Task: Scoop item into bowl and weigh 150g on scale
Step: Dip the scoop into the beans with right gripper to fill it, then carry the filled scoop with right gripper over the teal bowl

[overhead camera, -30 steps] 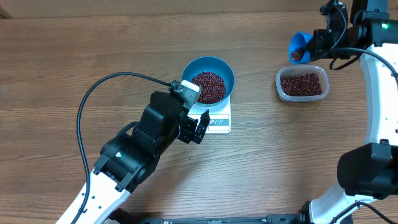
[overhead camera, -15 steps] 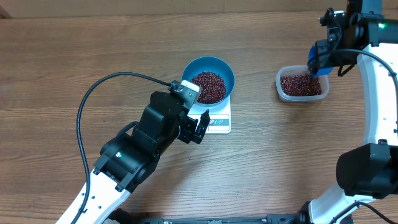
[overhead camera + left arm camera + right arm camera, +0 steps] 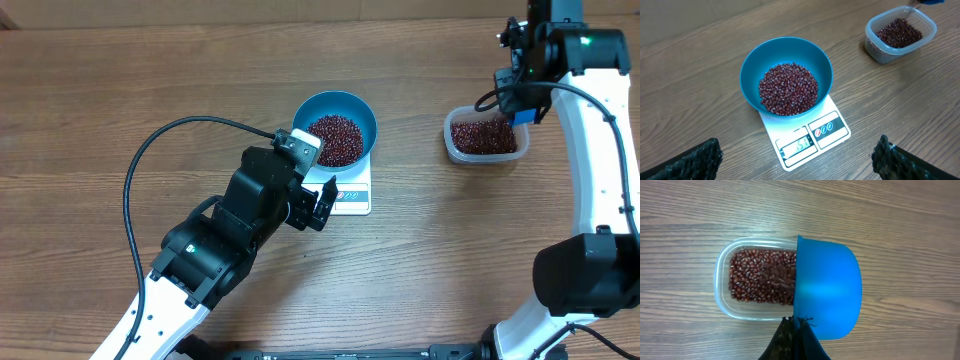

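Wood table (image 3: 100, 100) is carrying bowl (image 3: 816, 56) w/ beans (image 3: 788, 89) on scale (image 3: 829, 128) — filling's looking abt done, readout unclear. My R claw (image 3: 793, 326) is clamping scoop (image 3: 827, 287) over container (image 3: 721, 287); L claw (image 3: 797, 150) is hanging wide, empty.

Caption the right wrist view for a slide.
Blue scoop tipped on its side over one end of the clear container of red-brown beans.

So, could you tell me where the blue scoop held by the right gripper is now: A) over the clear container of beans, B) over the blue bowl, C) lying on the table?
A: in the right wrist view the scoop sits tilted directly above one end of the clear container.
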